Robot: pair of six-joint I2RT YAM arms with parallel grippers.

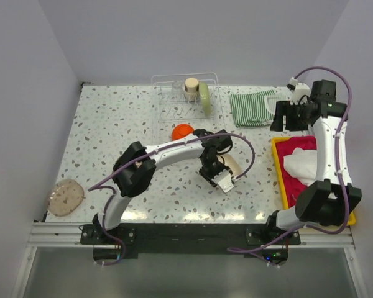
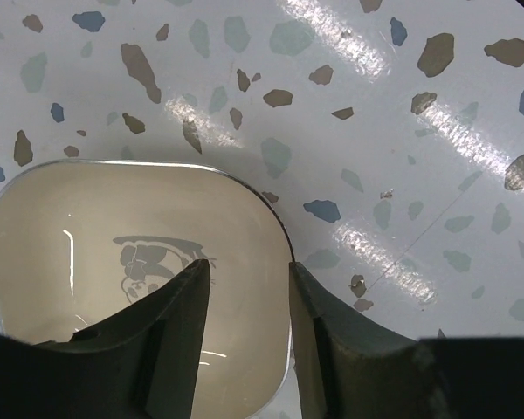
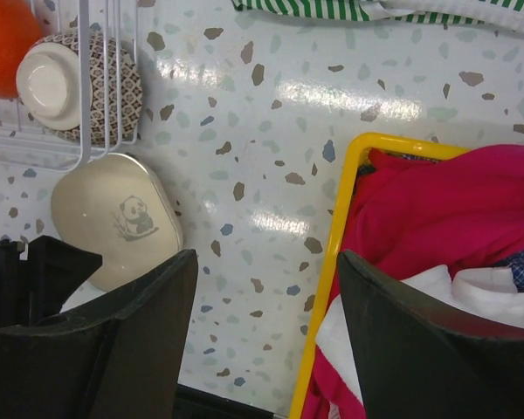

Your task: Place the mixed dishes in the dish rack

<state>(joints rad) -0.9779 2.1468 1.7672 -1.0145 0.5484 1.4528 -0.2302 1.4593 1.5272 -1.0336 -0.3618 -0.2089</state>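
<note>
**Two claws in view, left one astride the cream plate**

Most of my top view is the speckled table (image 1: 112, 124). The dish rack (image 1: 168, 102) stands at its far middle, and the yellow tray (image 3: 342, 209) lies along the right side, heaped with red and white cloths (image 3: 454, 209). Between the rack and the right arm lies a striped green cloth (image 1: 252, 107).

A green plate (image 1: 206, 99) stands on edge in the right part of the rack. Beside it in the rack is the grey patterned bowl (image 3: 79, 87), its pale foot facing my right wrist camera. The pale round plate (image 1: 66, 197) lies by itself at the near left corner, well apart from everything else. The orange-red bowl (image 1: 182, 131) sits in the front part of the rack.

The cream plate (image 2: 87, 227), which has a panda printed in it, lies flat on the table near the middle, nearer than the rack. My left gripper (image 2: 249, 275) is down over its near left rim. Its jaws are narrow but not pinched: one finger is over the plate, and the other is outside the rim and right against it.

My right gripper (image 3: 266, 262) hangs over the table between the tray and the rack, with its jaws spread wide and nothing between them.
</note>
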